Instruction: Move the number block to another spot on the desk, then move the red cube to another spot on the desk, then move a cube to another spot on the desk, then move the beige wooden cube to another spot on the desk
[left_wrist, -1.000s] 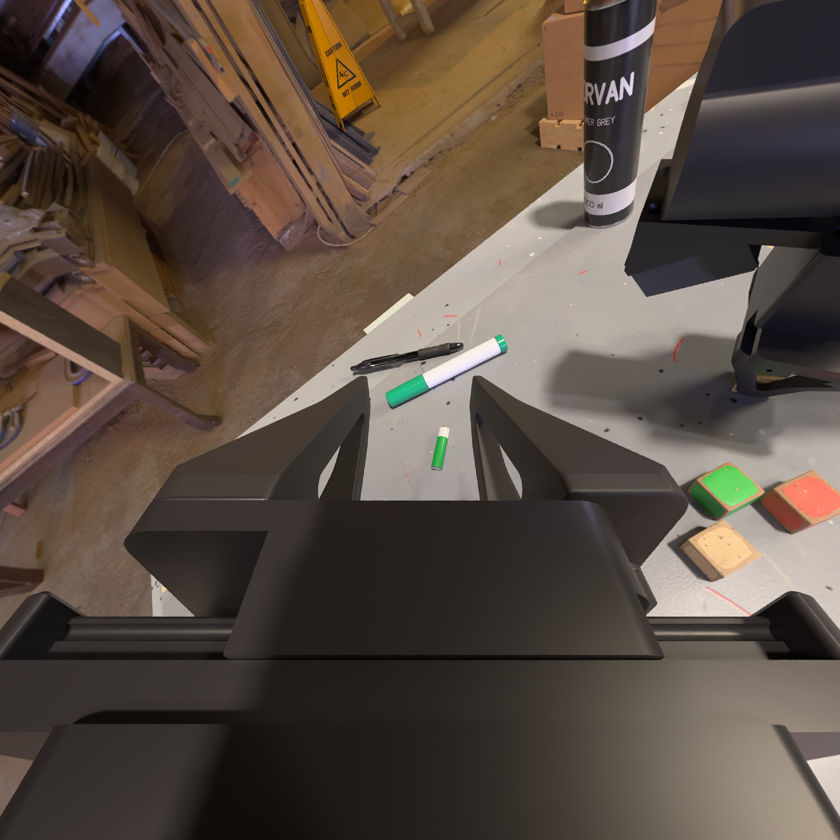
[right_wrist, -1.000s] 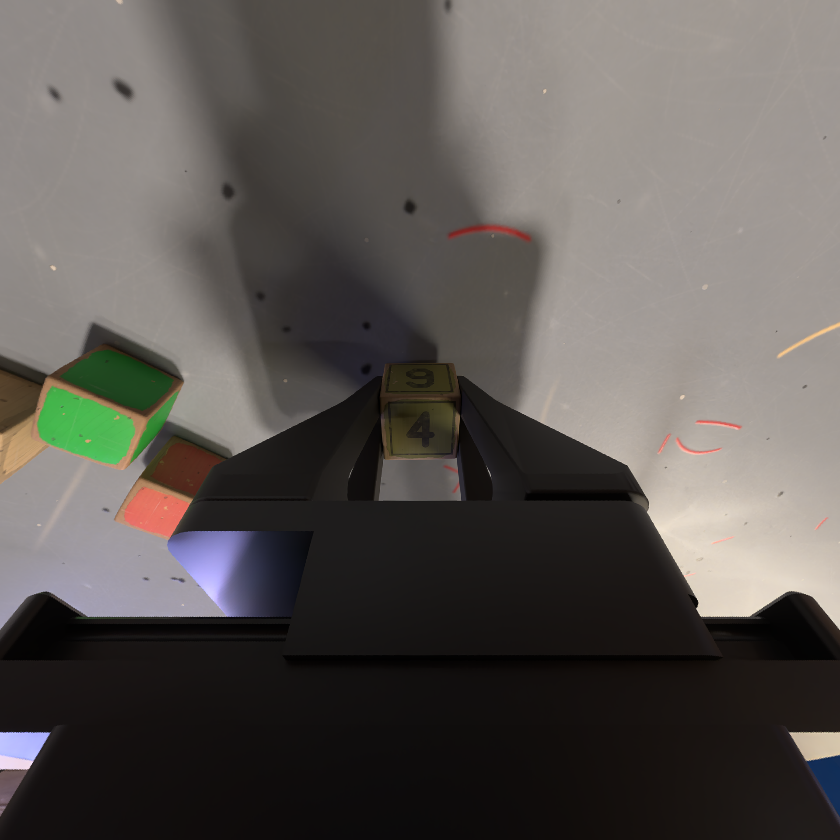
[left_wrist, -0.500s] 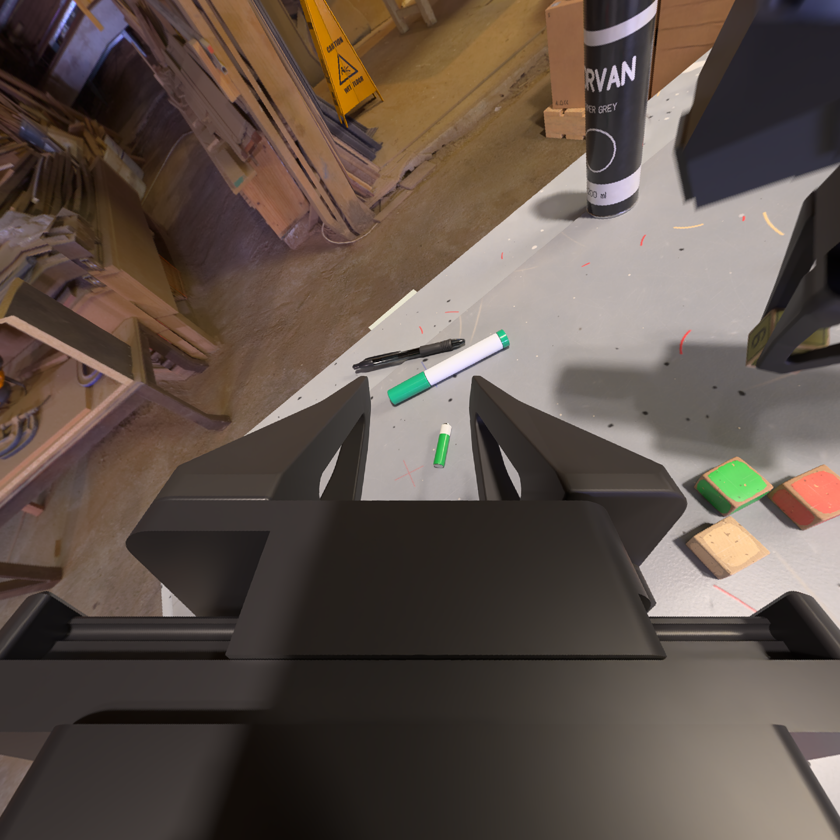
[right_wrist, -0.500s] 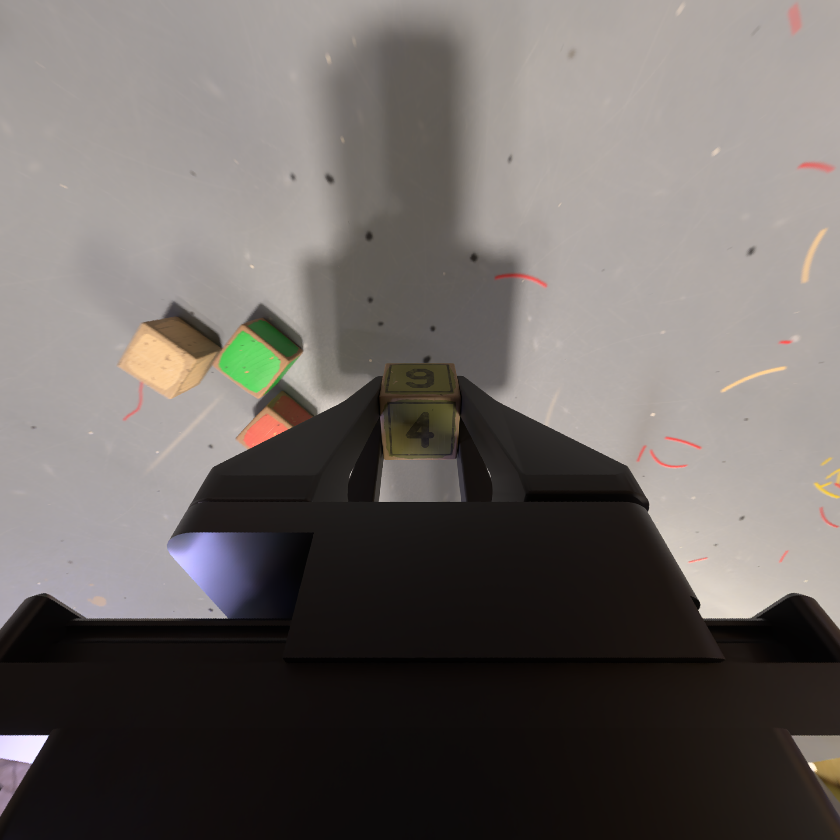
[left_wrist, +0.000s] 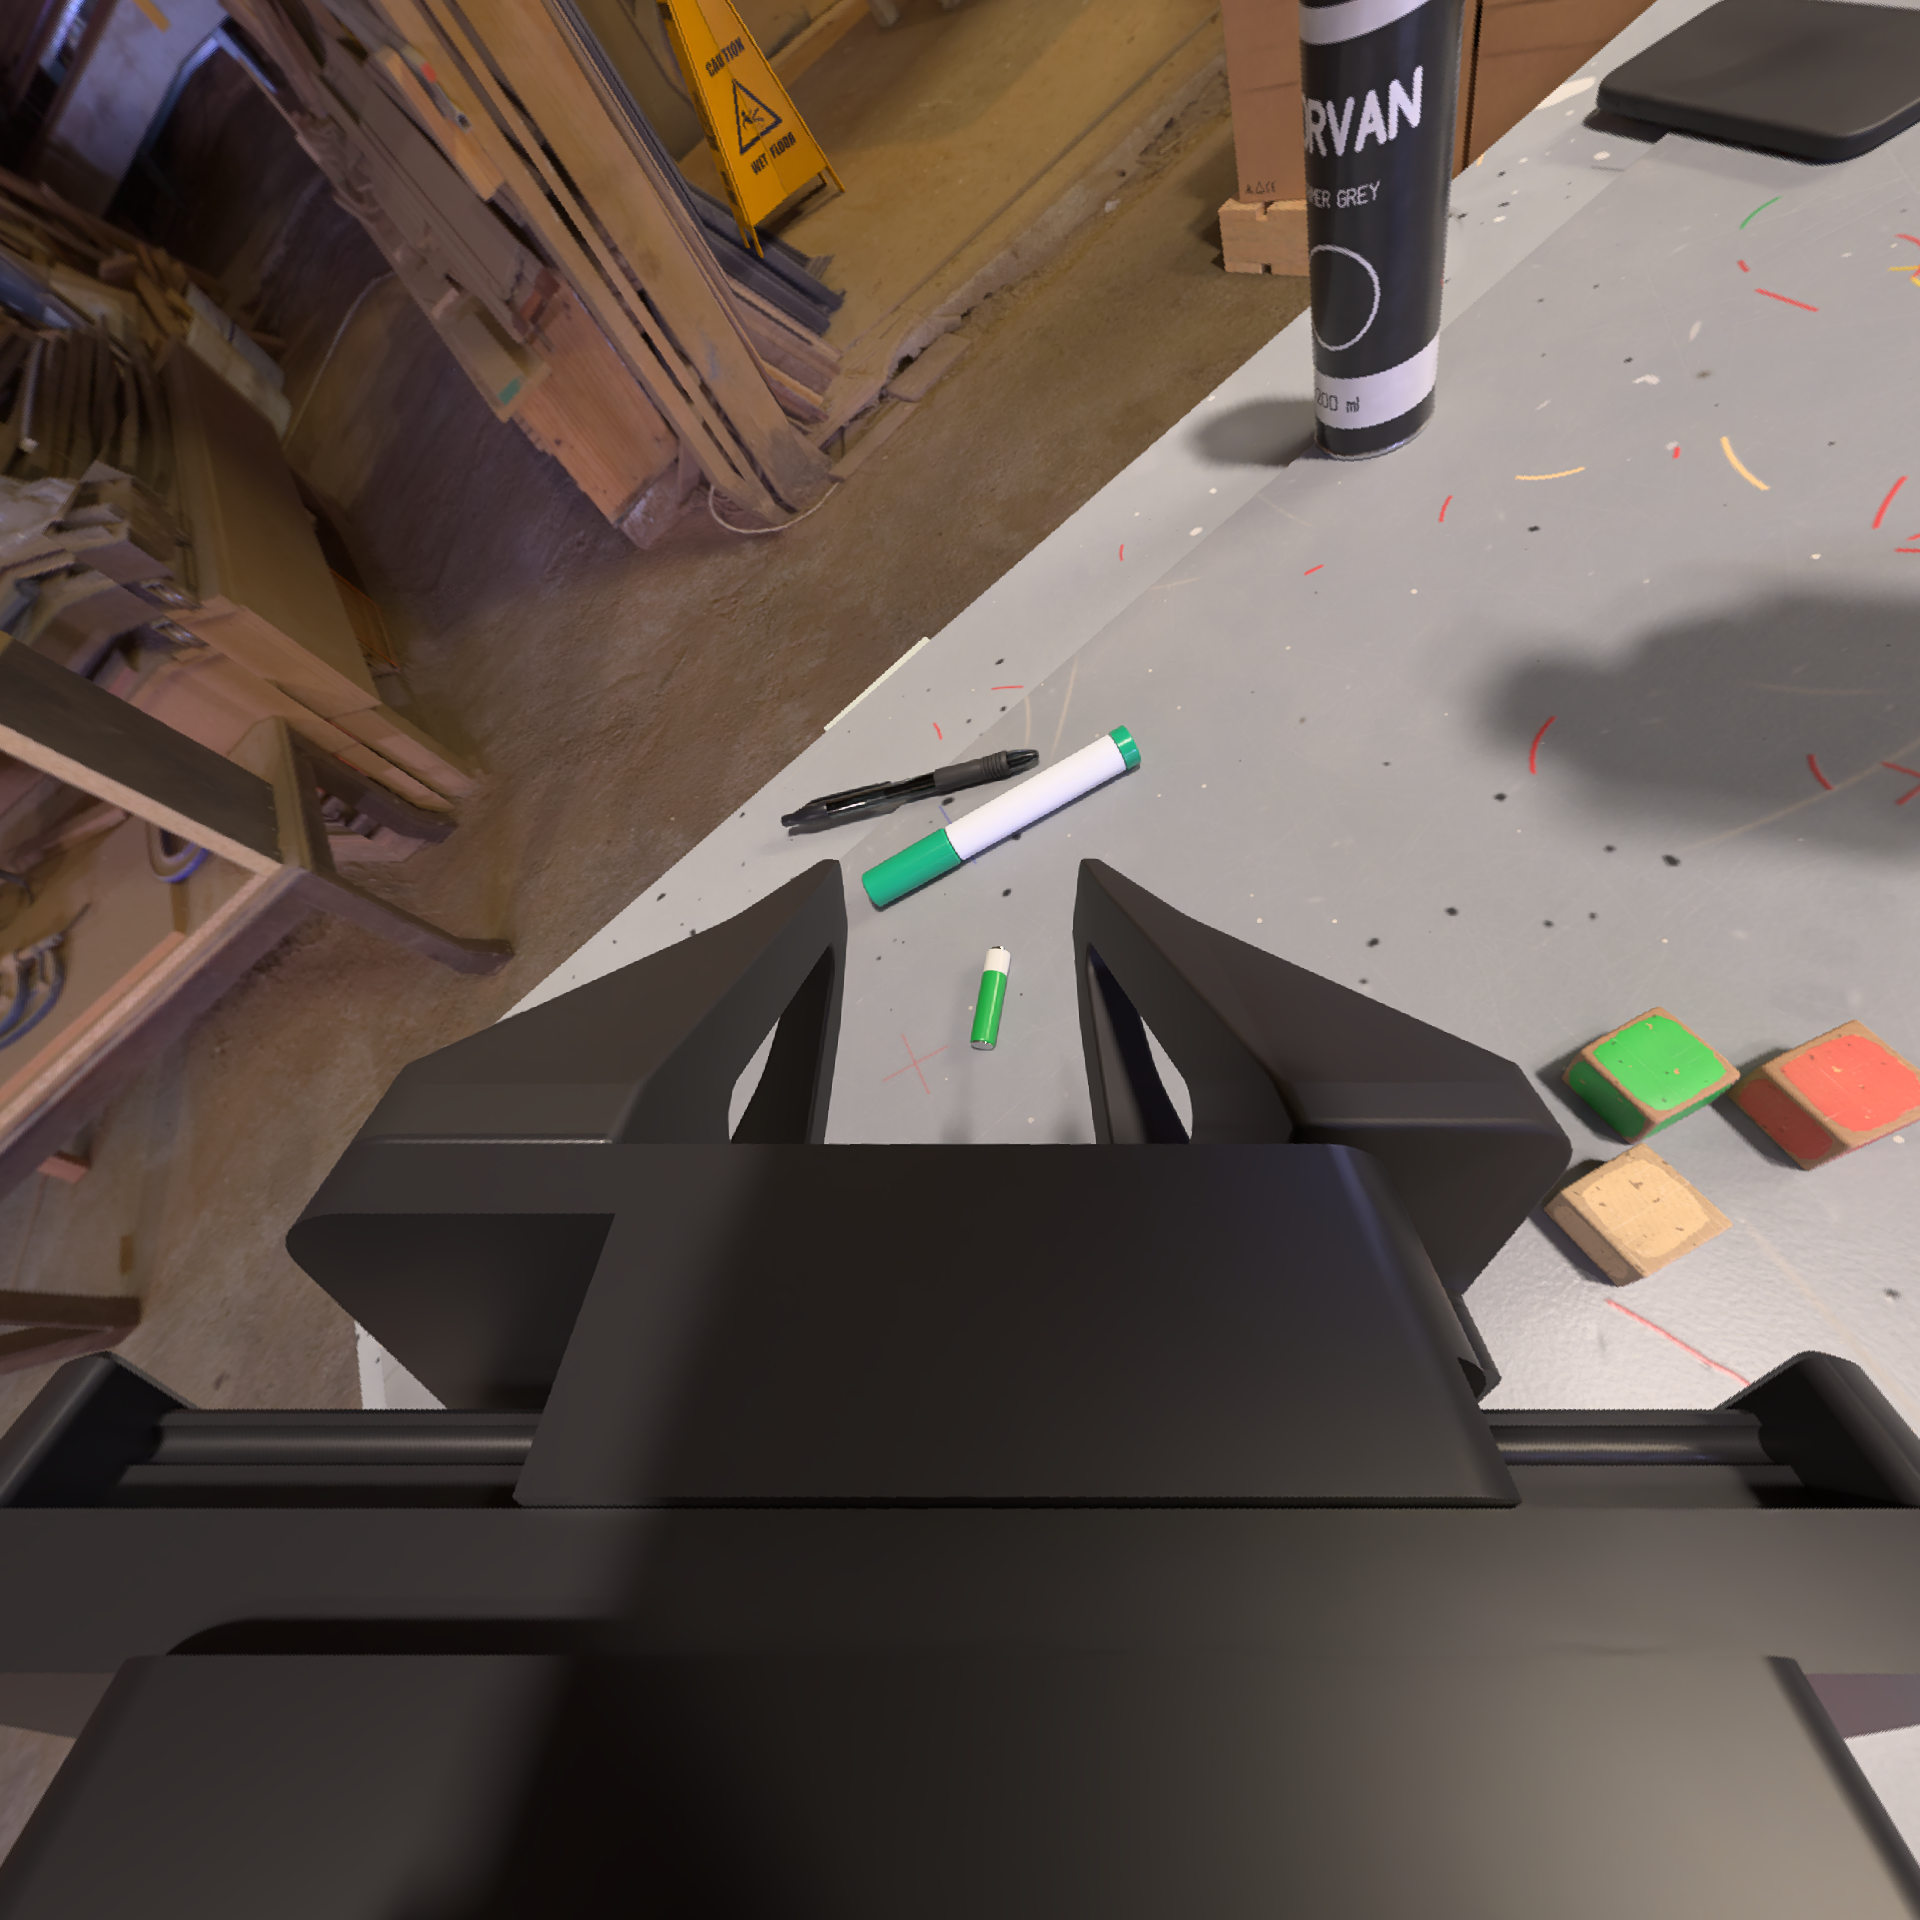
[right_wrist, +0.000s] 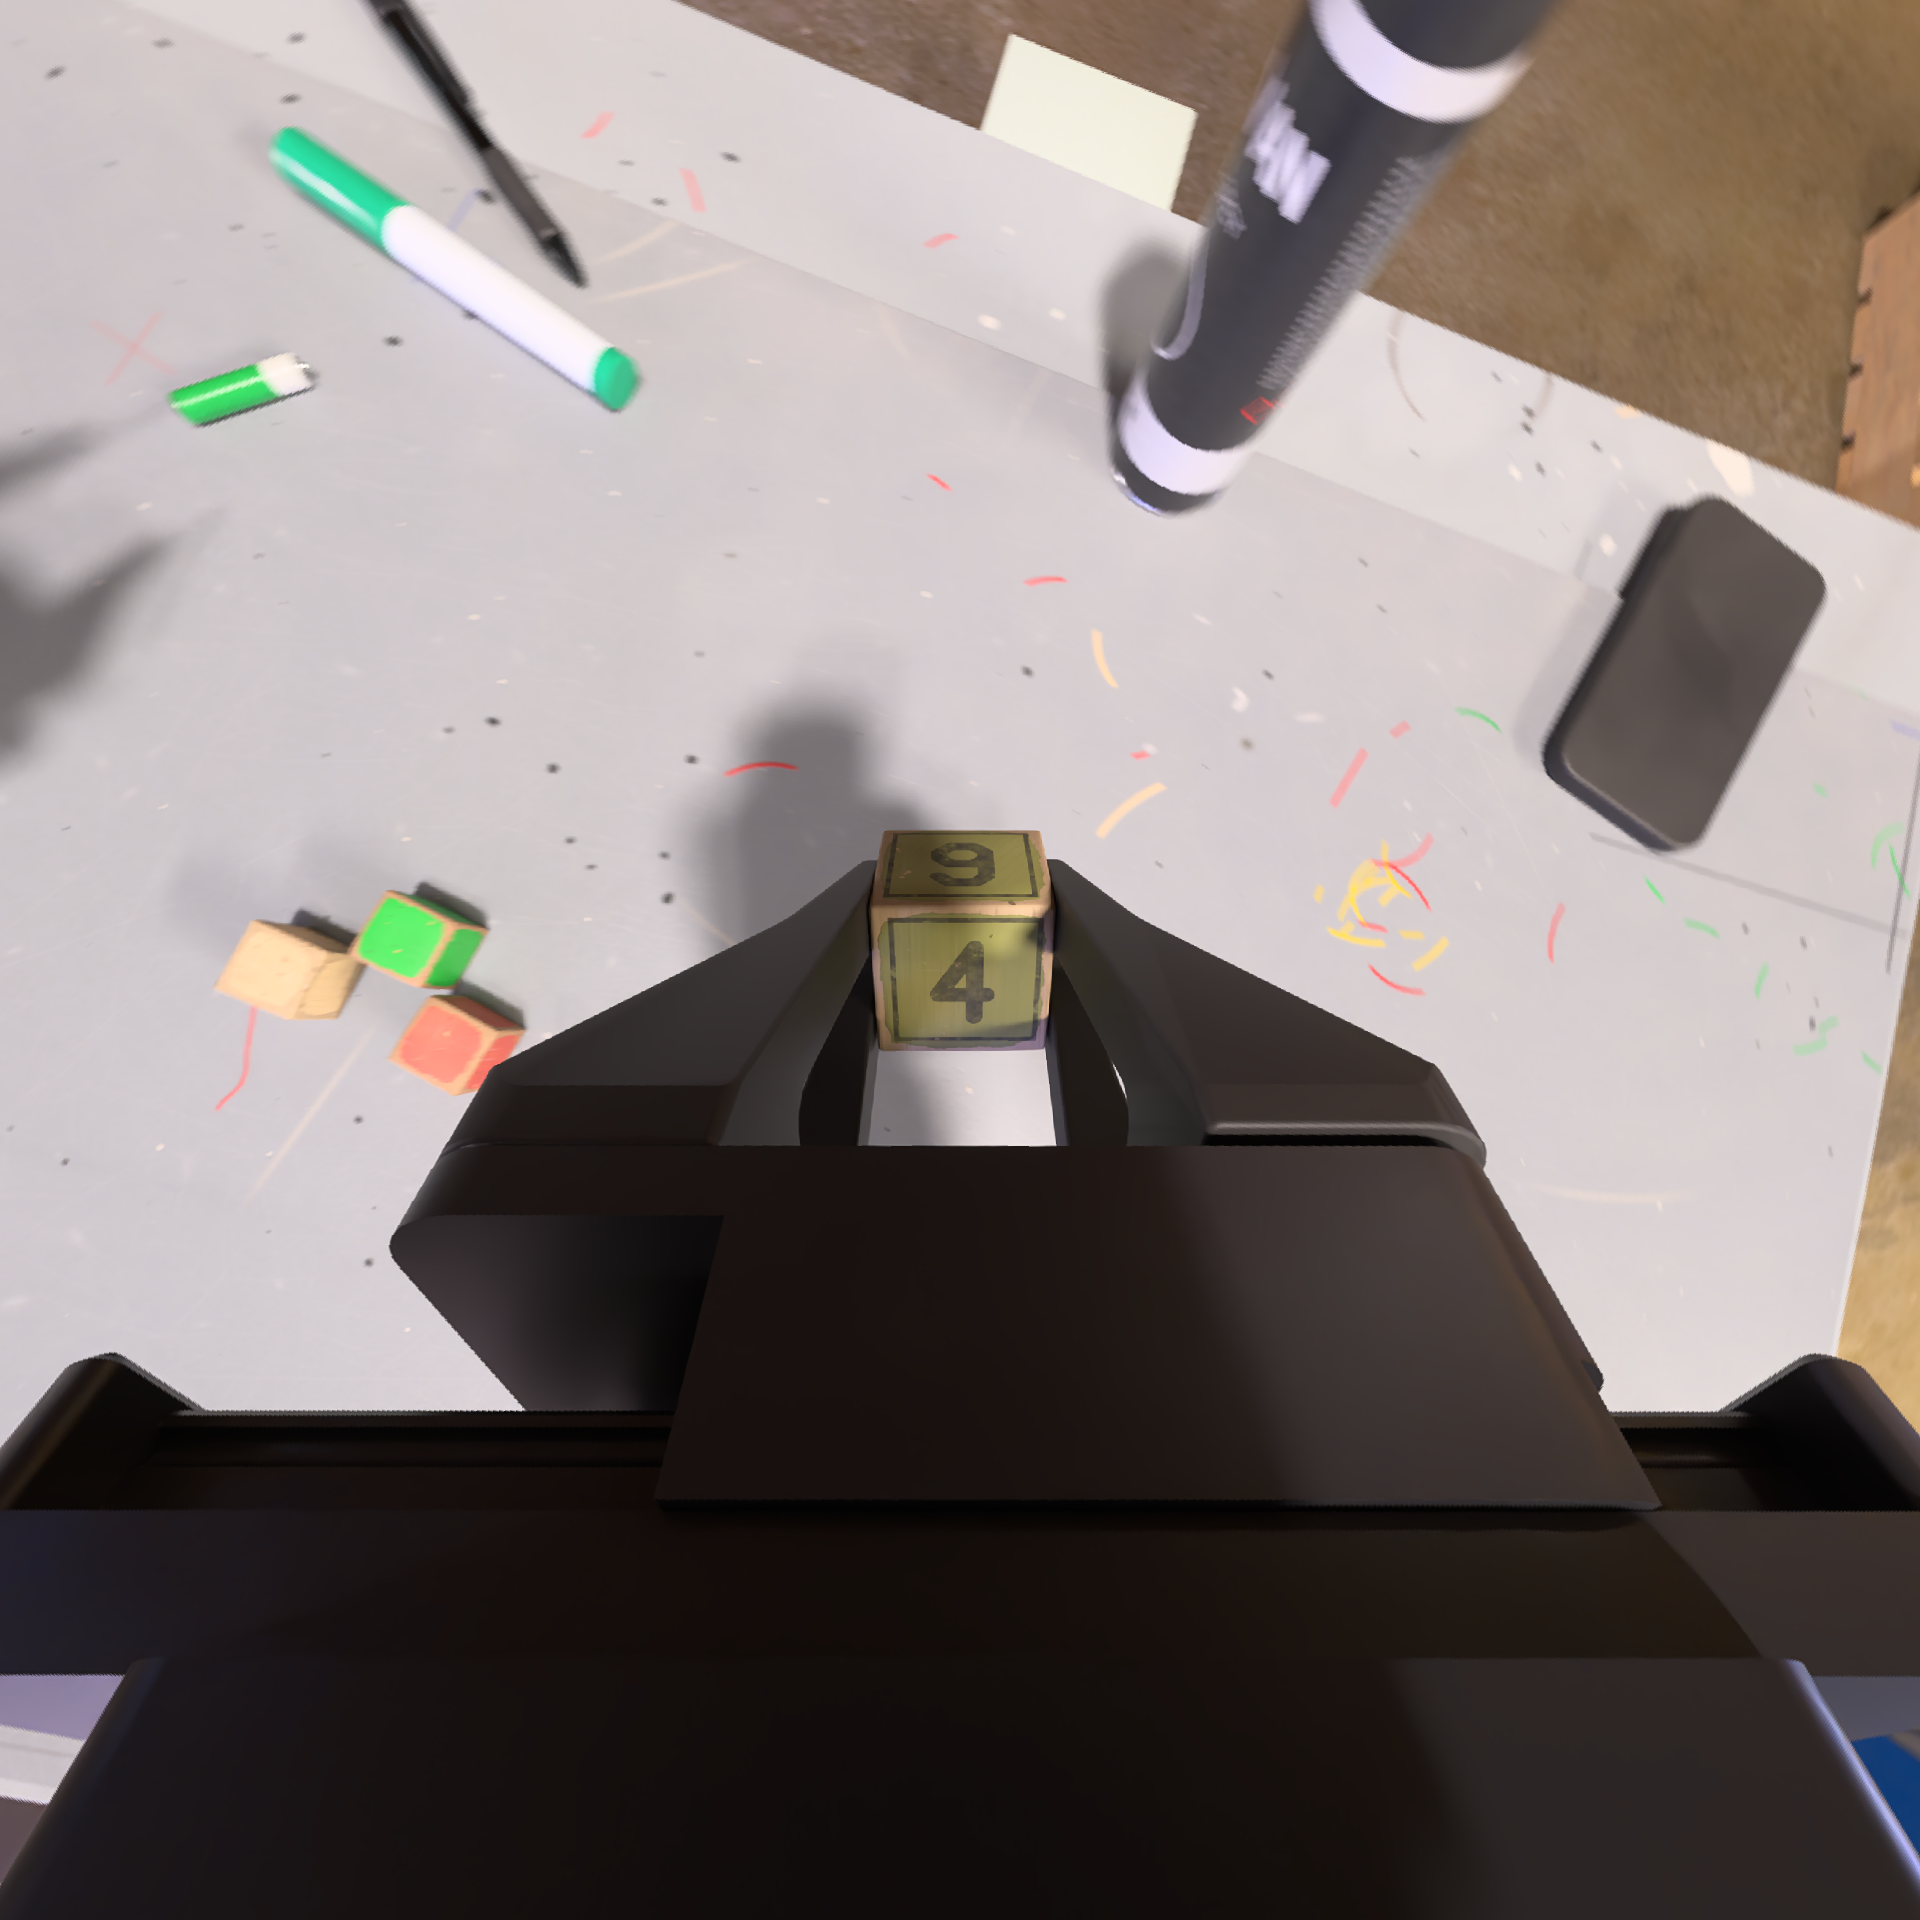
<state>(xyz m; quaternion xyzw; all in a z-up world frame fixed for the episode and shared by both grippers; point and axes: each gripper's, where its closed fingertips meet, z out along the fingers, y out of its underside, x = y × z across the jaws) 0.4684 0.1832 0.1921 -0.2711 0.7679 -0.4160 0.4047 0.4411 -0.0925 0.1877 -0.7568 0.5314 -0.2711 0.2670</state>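
My right gripper (right_wrist: 961, 935) is shut on the yellow-green number block (right_wrist: 959, 982) and holds it high above the grey desk (right_wrist: 727, 623). The red cube (right_wrist: 457, 1042), the green cube (right_wrist: 418, 938) and the beige wooden cube (right_wrist: 286, 969) sit close together on the desk, down to the left of the gripper. They also show in the left wrist view: red cube (left_wrist: 1834, 1091), green cube (left_wrist: 1647, 1070), beige cube (left_wrist: 1636, 1210). My left gripper (left_wrist: 958, 894) is open and empty above the desk's left part, left of the cubes.
A green-and-white marker (left_wrist: 1003, 816), a black pen (left_wrist: 909, 788) and a small green battery (left_wrist: 990, 997) lie ahead of the left gripper near the desk edge. A tall black spray can (left_wrist: 1371, 229) stands at the far edge. A black phone-like slab (right_wrist: 1683, 670) lies at the right.
My right gripper has risen high with the number block, so much more of the desk shows below it. It has left the left wrist view; only its shadow remains. The left gripper has barely moved.
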